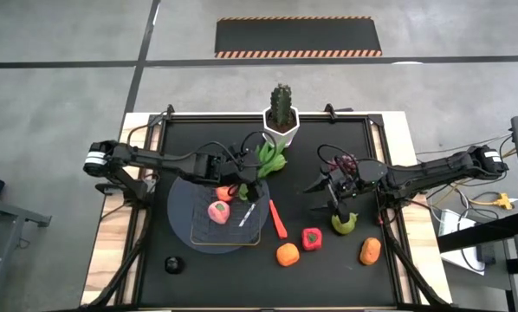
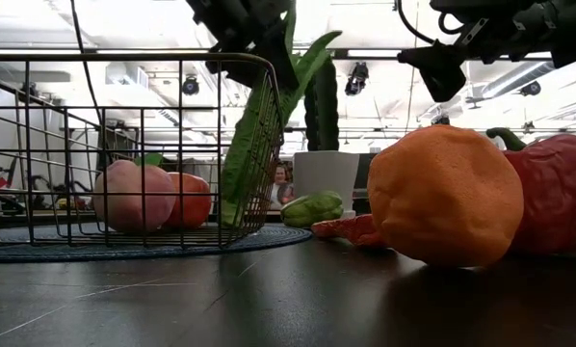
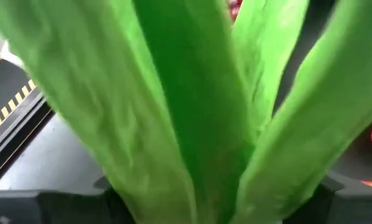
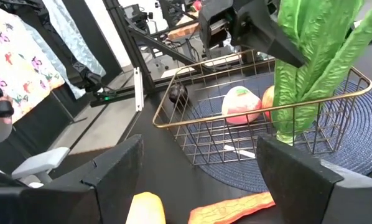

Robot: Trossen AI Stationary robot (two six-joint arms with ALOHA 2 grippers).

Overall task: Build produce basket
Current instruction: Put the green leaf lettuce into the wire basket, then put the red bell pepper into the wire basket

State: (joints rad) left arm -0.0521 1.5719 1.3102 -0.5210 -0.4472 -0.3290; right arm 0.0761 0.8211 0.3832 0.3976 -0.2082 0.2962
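Leafy green stalk (image 1: 270, 158) hangs pinched in the left end effector (image 1: 246, 184) at the wire basket (image 4: 192, 118) edge, a pink apple (image 1: 217, 211) inside. Right end effector (image 1: 339, 204), fingers spread, hovers near a green pear (image 1: 344, 224) on the worktop (image 1: 328, 269)

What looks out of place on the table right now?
The leafy stalk is half in the basket: the left gripper holds it upright over the rim, its leaves sticking out above the wires. Nothing is spilled.
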